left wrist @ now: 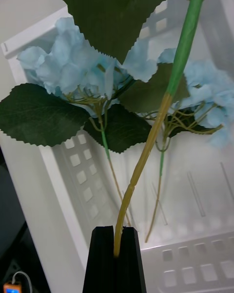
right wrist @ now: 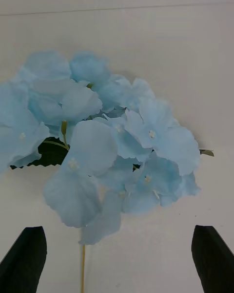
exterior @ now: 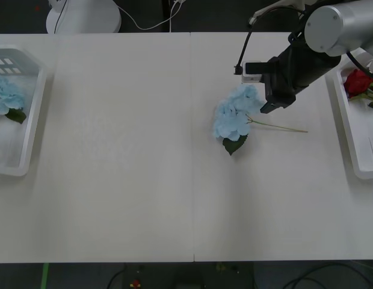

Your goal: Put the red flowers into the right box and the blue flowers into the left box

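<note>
**One blue flower loose on the table, right arm poised above it; left arm holding another over the left box**

Item under inspection: a blue flower [exterior: 233, 118] lying flat on the table [exterior: 126, 150], right of centre and well apart from both trays. Its fluffy pale-blue head has a dark green leaf [exterior: 234, 145] at its near edge. The thin stem [exterior: 281, 127] runs from the head toward the robot's right, roughly parallel to the table's front edge, so the long axis is left-to-right.

The right gripper [right wrist: 117, 261] hangs directly over the head end, where head meets stem. Its black fingers [right wrist: 25, 259] stand wide apart, nothing between them, with the stem's start visible in the gap. In my judgement, this arm is the nearer one for the pick, and a close across the stem looks feasible from here.

The left gripper [left wrist: 117, 259] is clamped on the yellow-green stem of a further blue flower [left wrist: 187, 39], held above the left box [left wrist: 68, 176]. Two blue flower heads [left wrist: 68, 63] with serrated leaves already lie in that tray.

The right box [exterior: 353, 138], at the table's right edge, contains red flowers [exterior: 358, 81].
</note>
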